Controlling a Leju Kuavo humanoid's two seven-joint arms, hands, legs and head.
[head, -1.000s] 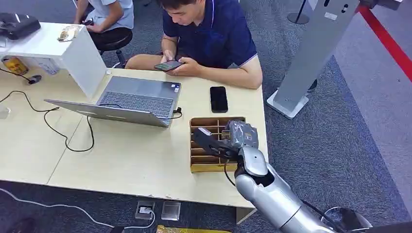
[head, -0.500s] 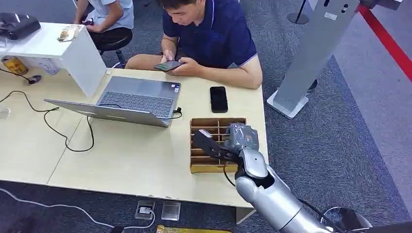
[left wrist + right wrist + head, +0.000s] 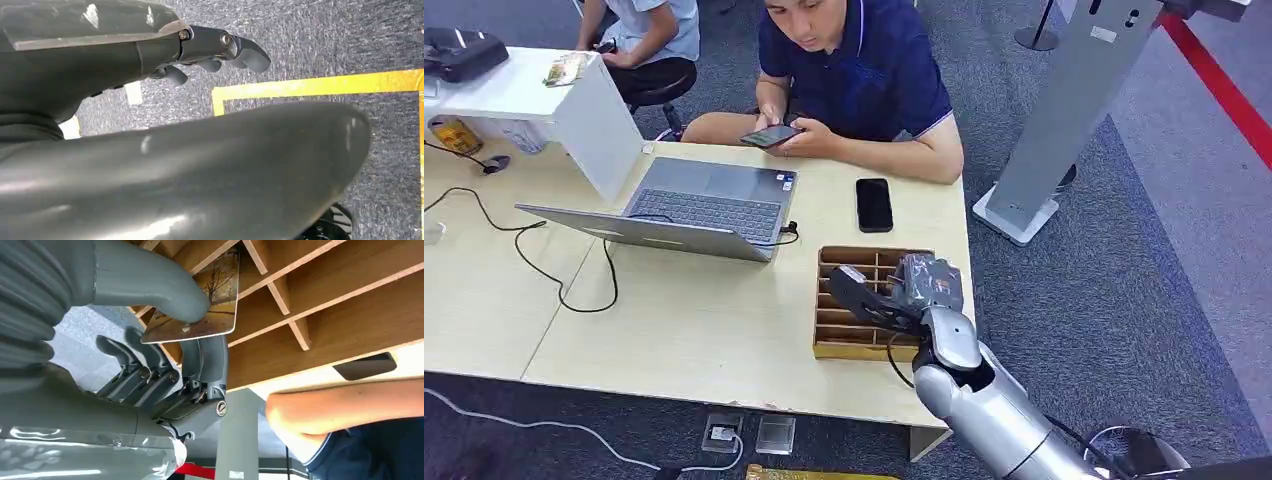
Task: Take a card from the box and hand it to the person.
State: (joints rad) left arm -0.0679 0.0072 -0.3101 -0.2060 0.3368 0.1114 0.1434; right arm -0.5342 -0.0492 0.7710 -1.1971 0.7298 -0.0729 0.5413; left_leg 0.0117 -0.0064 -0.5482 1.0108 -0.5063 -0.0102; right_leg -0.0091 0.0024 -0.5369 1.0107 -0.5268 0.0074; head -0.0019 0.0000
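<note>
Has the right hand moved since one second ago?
Yes. The right hand, pinching the card, shifted slightly toward the box's right side, away from the laptop.

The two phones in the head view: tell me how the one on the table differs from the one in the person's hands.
The phone on the table lies alone with a dark, blank screen; the phone in the person's hands has a lit screen. The table phone lies lengthwise away from the robot, beyond the box; the held phone is angled across the person's lap, above the desk's far edge. Both are slim, dark, rectangular.
</note>
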